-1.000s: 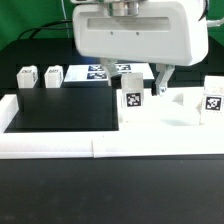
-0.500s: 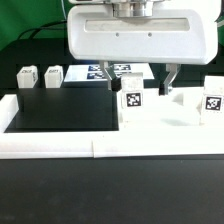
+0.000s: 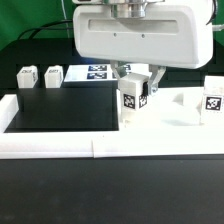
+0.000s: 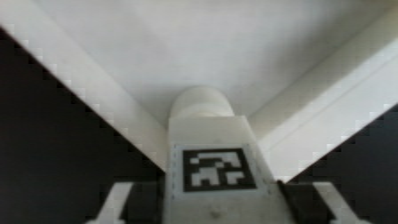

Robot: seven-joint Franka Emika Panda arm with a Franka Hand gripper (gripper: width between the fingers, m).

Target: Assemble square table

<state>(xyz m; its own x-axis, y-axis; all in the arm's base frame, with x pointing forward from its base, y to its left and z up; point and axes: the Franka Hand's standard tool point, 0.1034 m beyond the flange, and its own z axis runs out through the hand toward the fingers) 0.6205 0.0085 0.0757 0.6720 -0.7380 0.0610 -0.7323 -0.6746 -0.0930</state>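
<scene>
The white square plate [image 3: 178,112] lies on the exterior view's right side of the table. A white tagged leg [image 3: 134,97] stands on its near-left corner, turned so that two tagged faces show. My gripper [image 3: 138,80] is straight above this leg, with its fingers closed against the leg's sides. In the wrist view the leg [image 4: 212,140] fills the space between the fingers [image 4: 128,203], with the plate [image 4: 196,40] beneath it. A second leg [image 3: 212,98] stands at the plate's right edge. Two more legs [image 3: 26,77] [image 3: 53,75] stand at the back left.
The marker board [image 3: 98,72] lies at the back, behind the gripper. White border rails [image 3: 60,143] run along the front and left of a black mat [image 3: 60,105]. The gripper's large white body [image 3: 135,35] hides the area behind the plate.
The fingers stood wide apart on either side of the leg and have closed onto it. The leg has turned, so a second tagged face now shows.
</scene>
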